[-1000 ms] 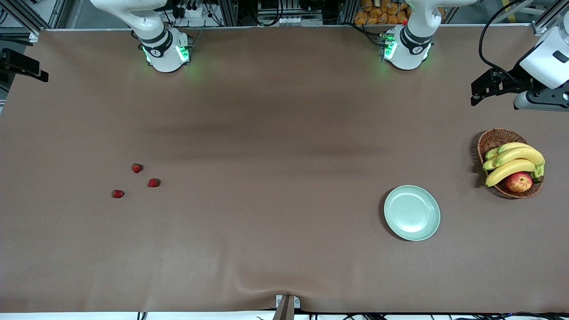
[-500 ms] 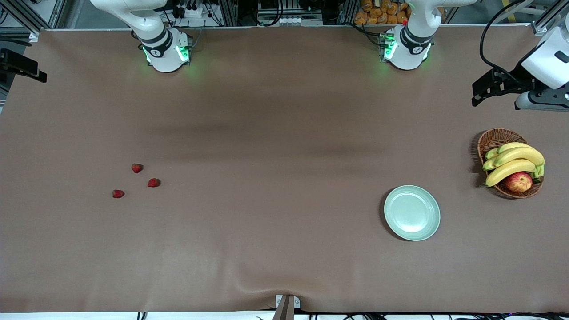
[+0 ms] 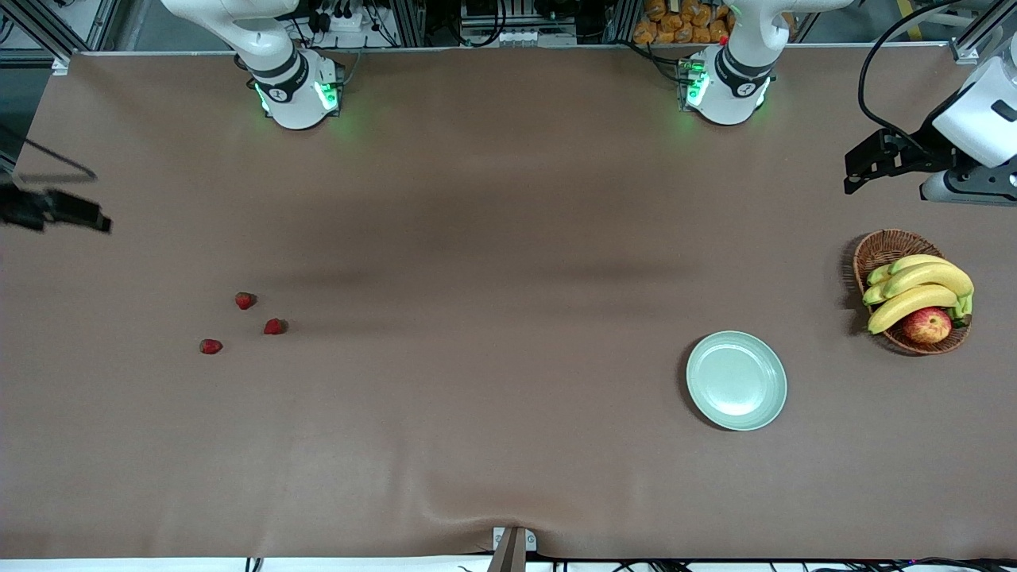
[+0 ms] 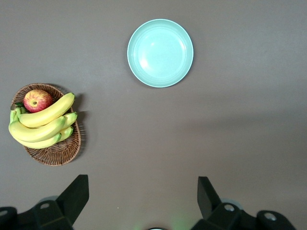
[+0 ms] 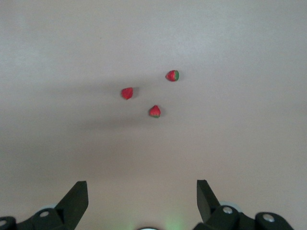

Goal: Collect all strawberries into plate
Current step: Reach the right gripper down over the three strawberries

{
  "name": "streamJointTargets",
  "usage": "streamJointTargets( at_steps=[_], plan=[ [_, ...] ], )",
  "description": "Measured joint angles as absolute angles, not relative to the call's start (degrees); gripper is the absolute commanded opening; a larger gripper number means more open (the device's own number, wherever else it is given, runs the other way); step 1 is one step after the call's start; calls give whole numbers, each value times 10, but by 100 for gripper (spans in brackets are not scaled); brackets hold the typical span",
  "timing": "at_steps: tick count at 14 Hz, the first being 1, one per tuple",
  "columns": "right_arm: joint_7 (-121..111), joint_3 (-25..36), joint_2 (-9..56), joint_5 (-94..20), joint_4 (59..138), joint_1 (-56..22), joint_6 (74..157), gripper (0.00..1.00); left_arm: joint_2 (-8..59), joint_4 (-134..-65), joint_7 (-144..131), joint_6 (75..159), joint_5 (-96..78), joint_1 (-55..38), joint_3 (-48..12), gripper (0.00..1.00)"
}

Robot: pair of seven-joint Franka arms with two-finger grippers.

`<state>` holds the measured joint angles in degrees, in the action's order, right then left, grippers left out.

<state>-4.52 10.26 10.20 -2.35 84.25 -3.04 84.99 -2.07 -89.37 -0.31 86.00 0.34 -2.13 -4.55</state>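
Note:
Three small red strawberries (image 3: 245, 300) (image 3: 274, 326) (image 3: 210, 346) lie close together on the brown table toward the right arm's end. They also show in the right wrist view (image 5: 172, 75) (image 5: 127, 93) (image 5: 155, 111). The pale mint-green plate (image 3: 736, 380) sits empty toward the left arm's end, and shows in the left wrist view (image 4: 160, 52). My right gripper (image 3: 79, 214) hangs open over the table's edge at the right arm's end, apart from the berries; its jaws (image 5: 141, 196) are empty. My left gripper (image 3: 866, 163) is open and empty (image 4: 141, 196), over the table beside the basket.
A brown wicker basket (image 3: 882, 248) with bananas (image 3: 914, 290) and a red-yellow apple (image 3: 927, 325) stands at the left arm's end, beside the plate; it shows in the left wrist view (image 4: 53, 153). A small clamp (image 3: 512, 544) sits on the table's front edge.
My right gripper has swung in over the table's end, closer to the strawberries. The left gripper has barely shifted. The berries and plate have not moved.

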Motion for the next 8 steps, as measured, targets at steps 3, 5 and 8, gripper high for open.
streamJointTargets(
  at_steps=[3,5,8],
  plan=[
    [-45,103,153,-24,882,-30,937,100,-21,-894,-3,860,3,-21,-45,100],
    [-45,103,190,-24,912,-30,1001,100,-21,-893,-3,860,3,-21,-46,100],
    [-45,102,250,-24,952,-29,1105,100,-21,-893,-3,860,3,-21,-45,100]
  ],
)
